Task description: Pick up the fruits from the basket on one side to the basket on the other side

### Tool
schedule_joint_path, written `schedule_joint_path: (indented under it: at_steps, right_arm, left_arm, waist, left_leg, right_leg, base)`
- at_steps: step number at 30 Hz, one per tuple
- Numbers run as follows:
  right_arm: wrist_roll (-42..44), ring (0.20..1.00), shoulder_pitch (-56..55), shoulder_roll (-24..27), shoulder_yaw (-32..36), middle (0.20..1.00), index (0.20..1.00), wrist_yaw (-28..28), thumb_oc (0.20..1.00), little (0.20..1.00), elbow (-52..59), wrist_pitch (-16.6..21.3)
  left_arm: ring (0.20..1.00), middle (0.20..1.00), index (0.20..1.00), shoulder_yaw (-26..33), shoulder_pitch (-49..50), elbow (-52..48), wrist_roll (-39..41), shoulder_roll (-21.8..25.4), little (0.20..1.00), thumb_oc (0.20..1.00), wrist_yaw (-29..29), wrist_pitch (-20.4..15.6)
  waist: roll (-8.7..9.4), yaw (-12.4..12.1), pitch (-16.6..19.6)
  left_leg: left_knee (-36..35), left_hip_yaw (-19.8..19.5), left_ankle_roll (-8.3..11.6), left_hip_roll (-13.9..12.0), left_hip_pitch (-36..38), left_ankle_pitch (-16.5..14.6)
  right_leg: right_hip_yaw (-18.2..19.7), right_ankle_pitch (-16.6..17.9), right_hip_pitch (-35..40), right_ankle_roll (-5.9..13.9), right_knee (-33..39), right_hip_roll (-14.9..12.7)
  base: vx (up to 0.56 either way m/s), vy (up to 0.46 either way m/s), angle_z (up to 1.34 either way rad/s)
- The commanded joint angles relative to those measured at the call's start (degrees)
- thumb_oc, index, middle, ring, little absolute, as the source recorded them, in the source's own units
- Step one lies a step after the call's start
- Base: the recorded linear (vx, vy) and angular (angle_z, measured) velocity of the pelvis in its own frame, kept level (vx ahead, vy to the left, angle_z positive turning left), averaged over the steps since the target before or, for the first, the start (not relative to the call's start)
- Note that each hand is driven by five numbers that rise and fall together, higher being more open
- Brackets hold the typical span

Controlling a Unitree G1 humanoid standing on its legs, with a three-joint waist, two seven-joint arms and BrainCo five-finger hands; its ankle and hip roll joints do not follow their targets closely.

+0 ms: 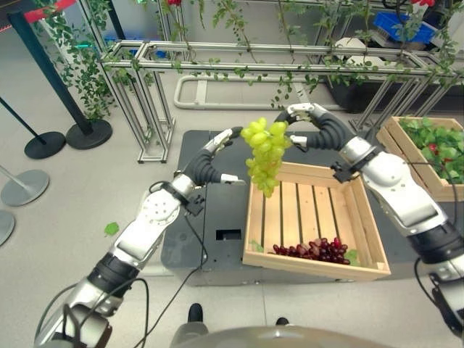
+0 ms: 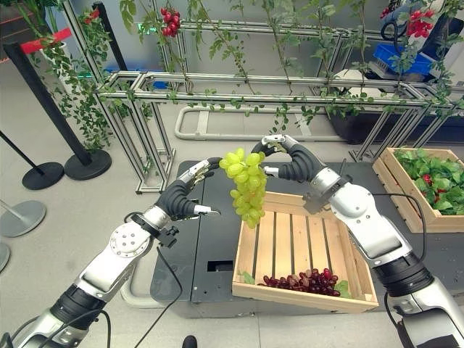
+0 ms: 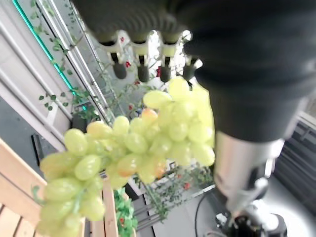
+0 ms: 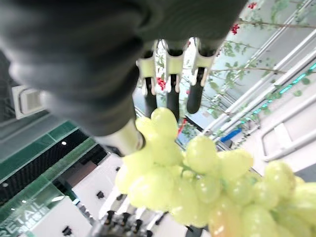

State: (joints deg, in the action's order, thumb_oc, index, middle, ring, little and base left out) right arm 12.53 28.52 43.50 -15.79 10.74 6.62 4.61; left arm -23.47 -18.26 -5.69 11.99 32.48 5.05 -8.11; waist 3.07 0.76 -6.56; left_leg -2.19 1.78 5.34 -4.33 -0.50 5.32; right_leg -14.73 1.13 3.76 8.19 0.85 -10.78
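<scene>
One green bunch (image 1: pixel 264 154) is pinched at its top by the right hand (image 1: pixel 304 125) above the crate (image 1: pixel 366 239), left hand (image 1: pixel 217 148) spread beside; release should be delayed until lowered

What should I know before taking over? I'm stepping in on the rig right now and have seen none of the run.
Right hand: curled on the top of the green grape bunch, which hangs over the wooden crate's far left corner.
Left hand: fingers straight, beside the bunch on its left, not gripping it.
Done: a dark red grape bunch lies in the crate near its front wall.
Left: deciding whether the green bunch goes into this crate or away from it; the frames don't show which. A second crate with leaves and red fruit stands on the far right.
</scene>
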Motion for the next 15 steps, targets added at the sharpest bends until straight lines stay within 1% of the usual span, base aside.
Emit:
schedule_joint_path:
  at_steps: [1, 7, 15]
  right_arm:
    - [3.3, 0.2, 8.1, -1.9, 0.0, 0.2, 0.2, -1.3, 0.2, 0.2, 4.6, 3.0]
    - [3.8, 0.2, 8.2, -4.2, -0.9, 0.2, 0.2, -0.6, 0.2, 0.2, 6.0, 2.9]
    - [4.4, 0.2, 10.1, -5.4, -2.2, 0.2, 0.2, -0.4, 0.2, 0.2, 7.0, 3.1]
  left_arm:
    - [1.0, 1.0, 1.0, 0.4, -2.9, 0.1, -0.8, -1.0, 1.0, 1.0, 0.4, -1.9]
    - [1.0, 1.0, 1.0, 0.3, -2.6, 0.6, -1.2, -1.7, 1.0, 1.0, 0.5, -1.9]
    - [1.0, 1.0, 1.0, -0.5, -3.2, 0.9, -0.7, -2.2, 1.0, 1.0, 1.0, -1.4]
  waist:
    - [1.64, 0.4, 3.4]
    - [1.56, 0.5, 3.7]
    - [1.65, 0.7, 3.8]
  left_leg:
    - [5.8, -0.5, -2.16, 0.6, 0.9, -8.9]
    - [5.9, -0.3, -2.21, 0.6, 1.3, -9.2]
    - [6.1, -0.3, -2.2, 0.6, 1.1, -9.2]
  right_leg:
    - [-0.6, 0.0, -2.6, 1.92, -2.3, -0.4]
    - [-0.4, 0.0, -2.4, 1.86, -2.3, -0.5]
    - [-0.2, -0.1, -2.6, 1.75, -2.4, -0.2]
  base:
    - [0.01, 0.001, -0.04]
    - [0.01, 0.003, -0.07]
    - [0.0, 0.0, 0.0]
